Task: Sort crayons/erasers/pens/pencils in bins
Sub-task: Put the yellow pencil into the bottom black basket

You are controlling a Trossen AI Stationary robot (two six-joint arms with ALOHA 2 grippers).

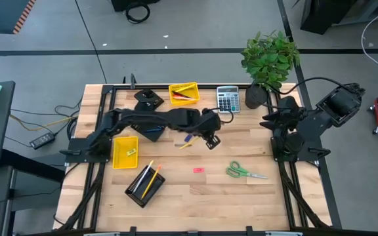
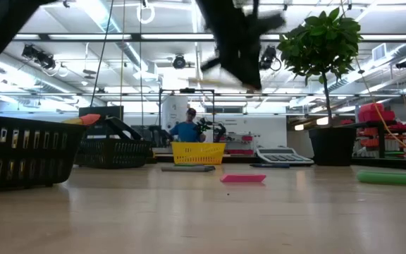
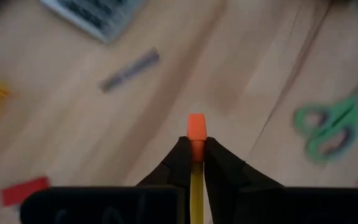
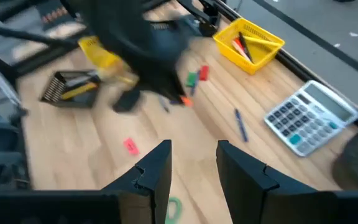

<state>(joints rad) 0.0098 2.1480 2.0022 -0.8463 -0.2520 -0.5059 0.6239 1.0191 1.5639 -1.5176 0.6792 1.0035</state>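
High view: left gripper (image 1: 210, 136) over table centre, holding a yellow pencil (image 1: 186, 144) aloft, mesh bin (image 1: 144, 184) with pencils near, toward the front-left. Left wrist view: jaws pinched narrow on the pencil (image 3: 196, 180), long axis straight ahead, orange eraser tip leading. Right wrist view: right gripper (image 4: 194, 163) parked part open, empty

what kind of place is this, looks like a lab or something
Most likely a robotics lab or workshop. Two robot arms are mounted at a wooden table on a bare grey floor with cables trailing across it. The low view shows a large open room behind, with ceiling strip lights and a person at a far workbench.
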